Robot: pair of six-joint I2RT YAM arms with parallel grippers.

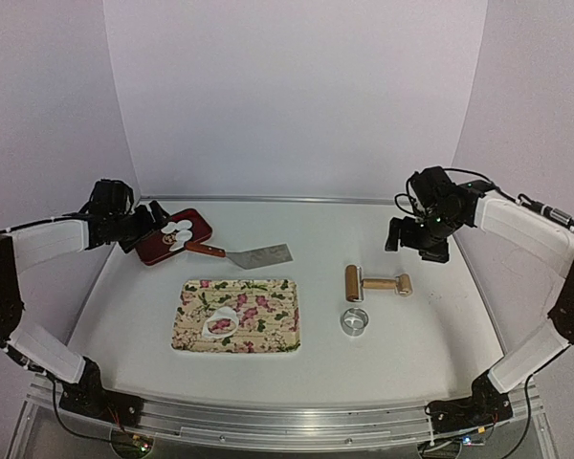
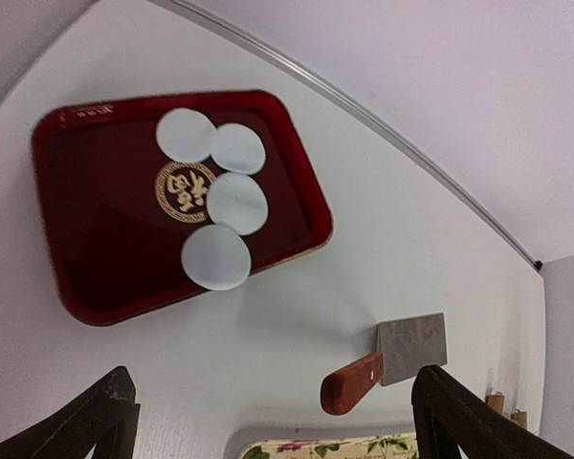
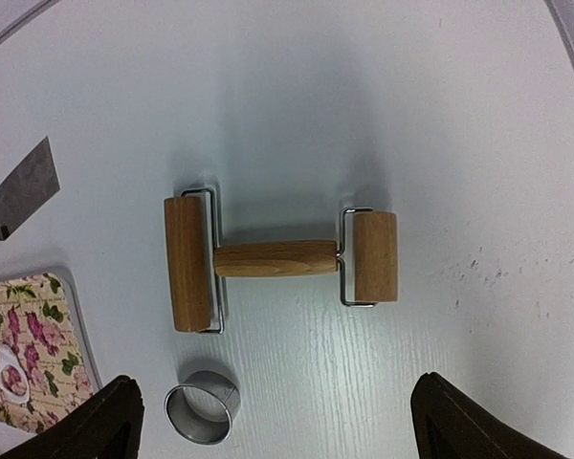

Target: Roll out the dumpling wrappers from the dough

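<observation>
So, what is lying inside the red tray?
Four round white dumpling wrappers lie in the red tray, beside a gold emblem. The emblem's edge and the tray floor under them are hidden.

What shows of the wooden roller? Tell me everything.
The roller is pale-brown wood: a middle handle joined by thin metal wire frames to a long drum at one end and a shorter drum at the other. It lies flat on the white table, nothing else touching it, with the metal ring close by but apart.
</observation>
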